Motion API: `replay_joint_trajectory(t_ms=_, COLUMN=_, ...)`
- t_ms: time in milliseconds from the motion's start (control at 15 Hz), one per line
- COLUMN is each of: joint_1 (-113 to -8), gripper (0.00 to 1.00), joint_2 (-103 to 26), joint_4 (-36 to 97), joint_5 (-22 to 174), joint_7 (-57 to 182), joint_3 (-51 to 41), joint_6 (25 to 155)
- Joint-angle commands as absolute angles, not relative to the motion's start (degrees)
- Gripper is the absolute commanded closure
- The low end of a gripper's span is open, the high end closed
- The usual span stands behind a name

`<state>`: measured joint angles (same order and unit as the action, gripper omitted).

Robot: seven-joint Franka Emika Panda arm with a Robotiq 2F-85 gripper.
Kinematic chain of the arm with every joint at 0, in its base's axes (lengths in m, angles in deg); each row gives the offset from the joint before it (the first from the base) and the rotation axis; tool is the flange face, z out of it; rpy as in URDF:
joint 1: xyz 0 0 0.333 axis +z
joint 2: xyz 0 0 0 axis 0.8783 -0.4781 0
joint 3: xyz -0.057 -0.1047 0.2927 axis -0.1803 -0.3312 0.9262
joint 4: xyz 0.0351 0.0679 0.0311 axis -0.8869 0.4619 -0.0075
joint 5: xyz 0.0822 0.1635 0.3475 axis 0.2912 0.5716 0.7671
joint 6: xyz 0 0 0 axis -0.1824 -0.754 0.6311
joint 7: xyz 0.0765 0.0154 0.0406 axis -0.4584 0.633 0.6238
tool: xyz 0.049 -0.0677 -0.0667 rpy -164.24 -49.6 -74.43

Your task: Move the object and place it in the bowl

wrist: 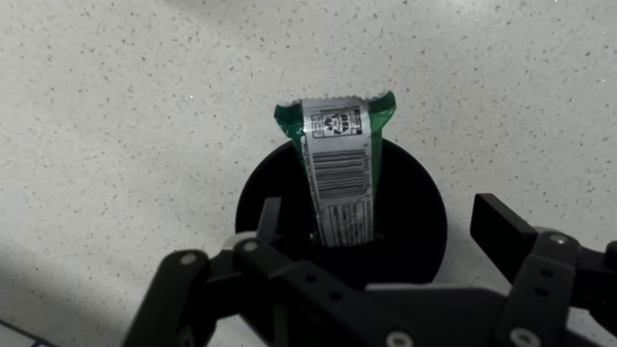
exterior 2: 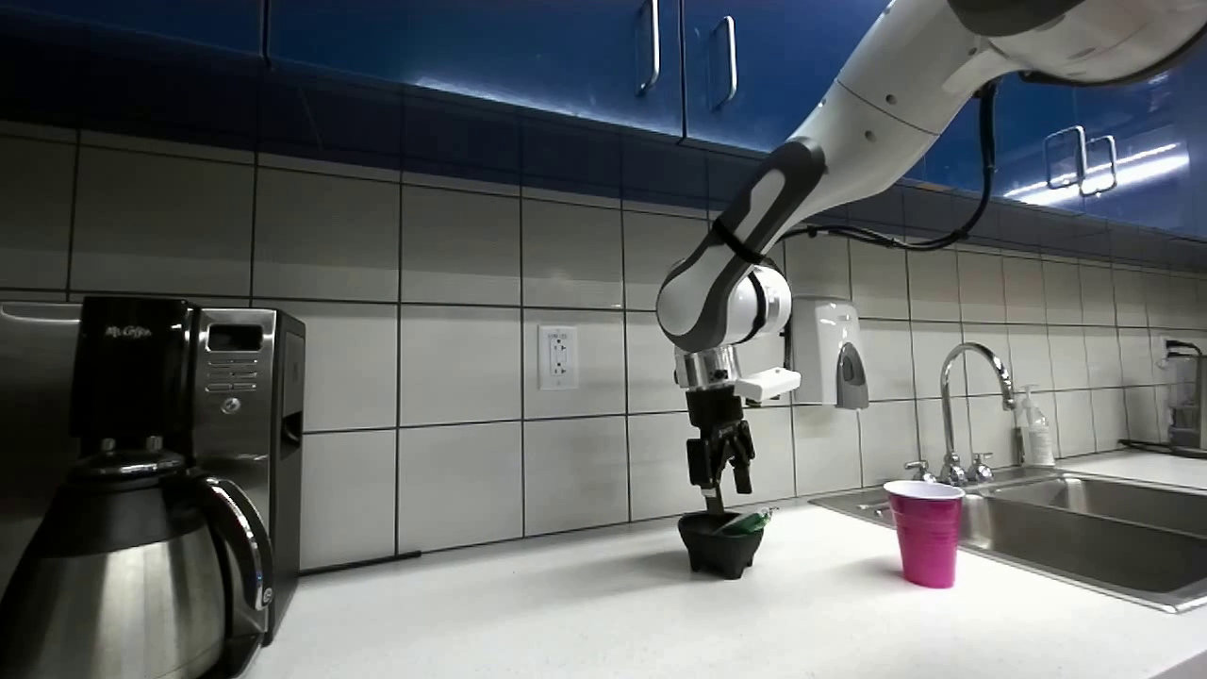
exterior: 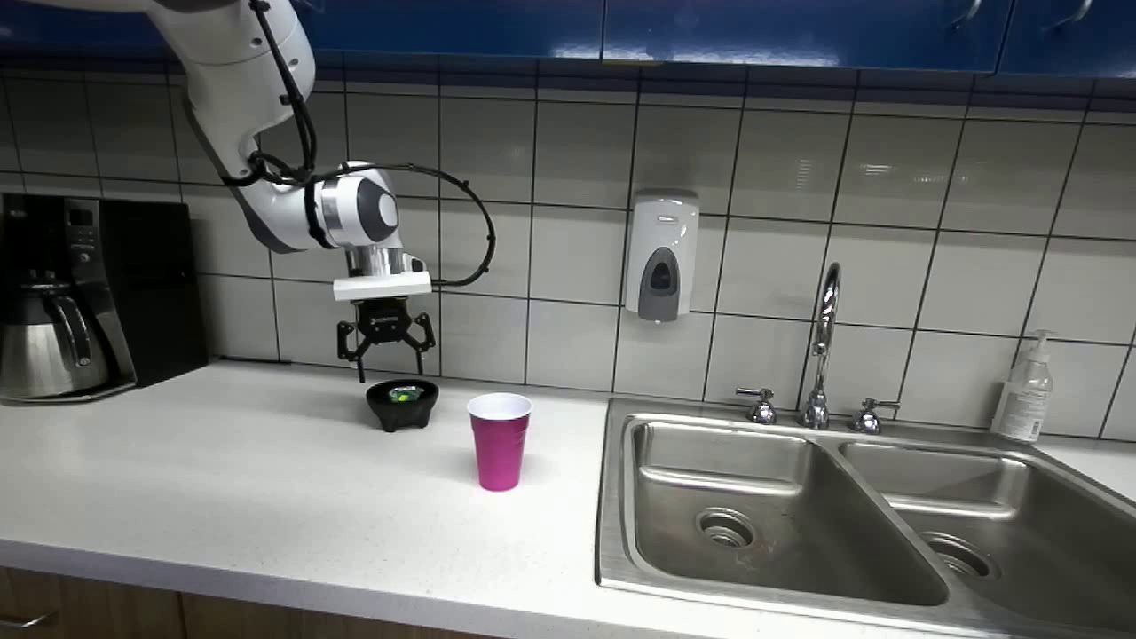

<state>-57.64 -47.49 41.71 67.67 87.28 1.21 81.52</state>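
The green packet [exterior: 406,394] with a pale label and barcode lies tilted in the small black bowl [exterior: 401,417] on the counter. In an exterior view the packet [exterior 2: 750,521] pokes out over the rim of the bowl [exterior 2: 721,554]. In the wrist view the packet's crimped end [wrist: 337,123] sticks out past the bowl's rim, and its lower end rests inside the bowl [wrist: 417,202]. My gripper [exterior: 390,373] is open and empty above the bowl, pointing down. In the wrist view the open fingers [wrist: 376,212] stand apart on both sides of the packet, not touching it.
A pink cup [exterior: 500,448] stands upright near the bowl; it also shows in an exterior view [exterior 2: 927,538]. A steel double sink [exterior: 710,577] with a faucet lies beyond the cup. A coffee maker [exterior 2: 236,377] stands on the other side. The tiled wall [exterior: 484,333] is close behind the bowl.
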Motion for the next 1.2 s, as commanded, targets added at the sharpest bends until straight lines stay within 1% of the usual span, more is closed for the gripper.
replay_joint_trajectory(t_ms=0, joint_1=-58.84, gripper=0.00, joint_2=-38.80, joint_4=52.88, joint_5=67.23, joint_7=86.35, joint_3=1.80, joint_6=88.51)
replay_joint_trajectory(t_ms=333, joint_1=-59.13, gripper=0.00, joint_2=-30.15, joint_4=63.83, joint_5=65.93, joint_7=84.65, joint_3=0.66, joint_6=93.27)
replay_joint_trajectory(t_ms=1133, joint_1=-59.18, gripper=0.00, joint_2=-10.06, joint_4=89.94, joint_5=67.92, joint_7=73.31, joint_3=0.05, joint_6=95.07)
